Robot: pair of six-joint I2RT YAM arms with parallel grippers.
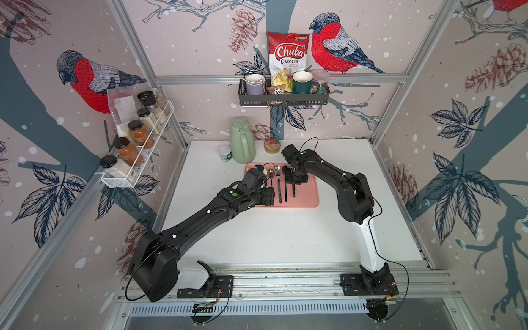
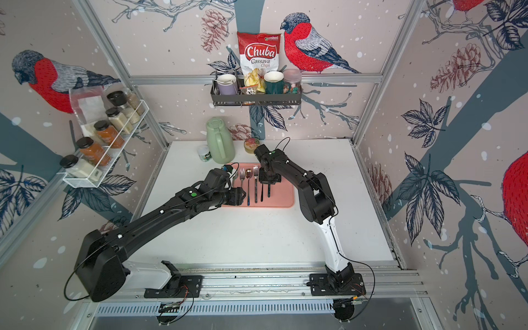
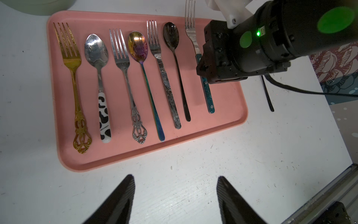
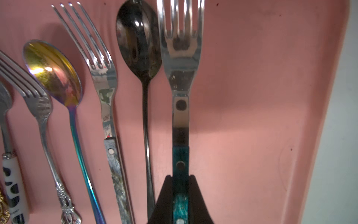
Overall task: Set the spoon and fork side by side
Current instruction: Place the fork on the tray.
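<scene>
top views: chip bag (image 1: pixel 288 57) reads "Chuba Cassava Chips"; pink tray (image 1: pixel 310 200) holds a cutlery row | left wrist: left gripper (image 3: pixel 175 179) spread above white table (image 3: pixel 174 155), holding nothing; spotted spoon handle (image 3: pixel 104 116) print unreadable | right wrist: right gripper (image 4: pixel 180 177) pinching teal-handled fork (image 4: pixel 181 58), parallel, just beside black spoon (image 4: pixel 138 38), over tray

I work in a pretend kitchen inside a lab box. Metal bars (image 1: pixel 200 79) hold bird-paper walls (image 1: pixel 185 43). A spice rack (image 1: pixel 118 180) hangs at ten o'clock, a mug shelf (image 1: pixel 283 98) at twelve. I am bolted to a rail (image 1: pixel 285 281) at six.
</scene>
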